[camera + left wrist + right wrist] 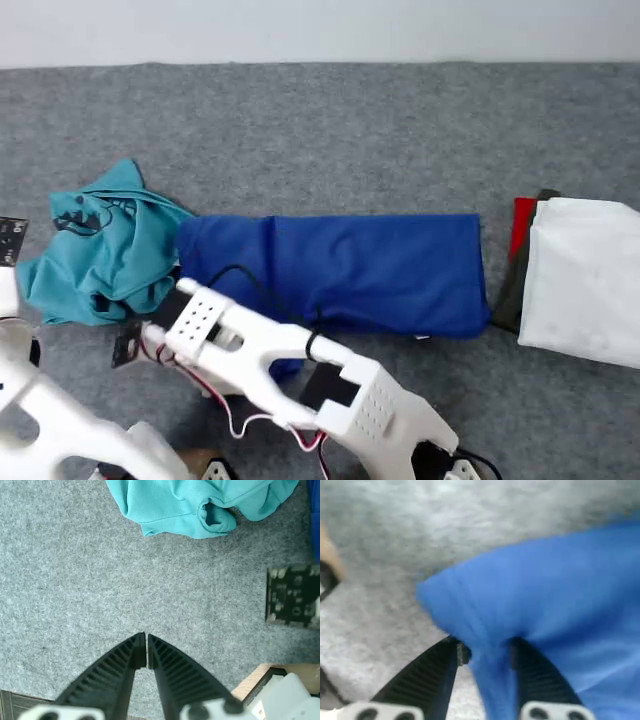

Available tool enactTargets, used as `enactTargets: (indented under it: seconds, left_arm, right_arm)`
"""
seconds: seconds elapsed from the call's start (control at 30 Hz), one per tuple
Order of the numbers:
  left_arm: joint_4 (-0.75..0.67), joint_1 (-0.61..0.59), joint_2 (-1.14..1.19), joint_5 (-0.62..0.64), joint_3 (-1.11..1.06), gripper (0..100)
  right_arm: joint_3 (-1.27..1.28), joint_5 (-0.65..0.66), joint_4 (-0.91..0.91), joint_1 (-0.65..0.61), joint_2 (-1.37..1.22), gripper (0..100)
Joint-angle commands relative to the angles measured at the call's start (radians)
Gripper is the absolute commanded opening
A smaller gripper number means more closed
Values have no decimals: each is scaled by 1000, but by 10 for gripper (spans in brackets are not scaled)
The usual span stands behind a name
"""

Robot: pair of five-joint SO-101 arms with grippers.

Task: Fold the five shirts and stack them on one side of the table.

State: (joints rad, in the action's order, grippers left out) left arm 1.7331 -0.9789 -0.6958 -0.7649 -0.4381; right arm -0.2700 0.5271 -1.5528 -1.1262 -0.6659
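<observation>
R hand (486,649) is closing on just a thin bunch of the blue shirt (370,270), lying on the bench (330,130) btwn teal shirt (105,250) & folded stack (585,280), L hand (147,644) closed on nothing, so a one-sided pull may slip the cloth or skew the fold.

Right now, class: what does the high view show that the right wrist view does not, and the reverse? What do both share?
High view: the crumpled teal shirt and the folded white shirt atop a stack at the table's side. Right wrist view: the right gripper closing on a fold of the blue shirt. Both: that blue shirt and the grey table cover.
</observation>
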Motion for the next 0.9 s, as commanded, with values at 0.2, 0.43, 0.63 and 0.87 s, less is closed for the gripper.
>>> enactTargets:
  seconds: [0.2,0.43,0.63,0.87]
  left_arm:
    - [-5,3,-21,-5,4,15]
    - [-6,5,-21,-5,4,15]
    - [-9,5,-18,-5,2,15]
    - [-9,6,-17,-5,2,15]
  right_arm:
    - [-15,21,42,-2,-56,10]
    - [-48,20,-8,2,15,10]
    - [-84,26,-71,62,154,10]
    - [-176,28,-70,179,186,10]
